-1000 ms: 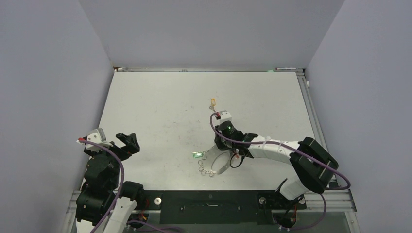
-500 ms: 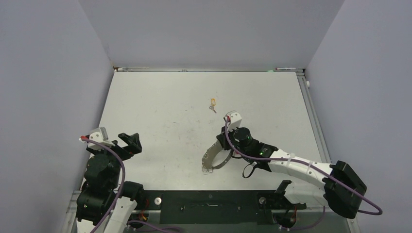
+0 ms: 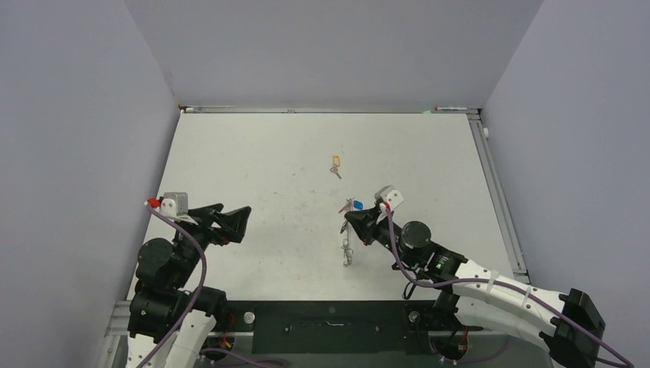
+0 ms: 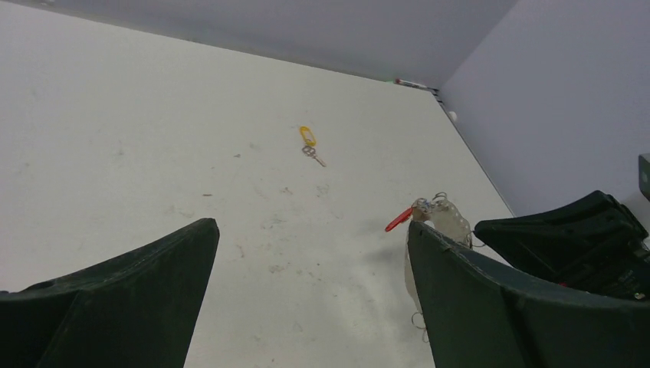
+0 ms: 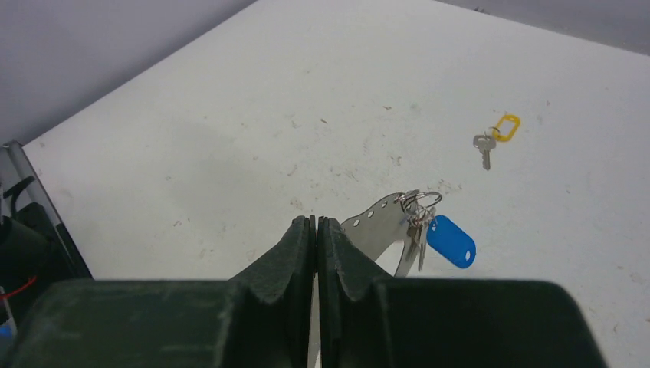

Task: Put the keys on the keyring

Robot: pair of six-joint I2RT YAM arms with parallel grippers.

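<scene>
**A:** Where's the ring [image 5: 373, 228]?

**B:** Near the middle of the table [image 3: 253, 153], a little right of centre. The right claw [image 3: 354, 221] has it. Its 2 fingers are pressed together on the flat, hole-punched band.

**A:** Which way does it run?

**B:** From above it's edge-on, a thin line running from the fingertips toward the near edge. In the left wrist view its long axis drops down from the claw, with small wire rings at the low end. I can't tell whether that end touches the table.

**A:** Any keys on it?

**B:** 2 tags show at the top end, just beside the fingertips. The blue tag [image 5: 451, 241] hangs with silver keys next to it. The red tag [image 4: 398, 220] sticks out toward the left arm.

**A:** Any loose ones?

**B:** 1, the yellow key [image 3: 335, 164]. It lies flat on the table beyond the right claw, well apart from the ring. Its tag points at the far wall and its blade points back toward the near edge.

**A:** And the left claw [image 3: 244, 222]?

**B:** It's spread wide and holding nothing. It is over the left side of the table with its fingers aimed right toward the ring, well apart from it.
</scene>
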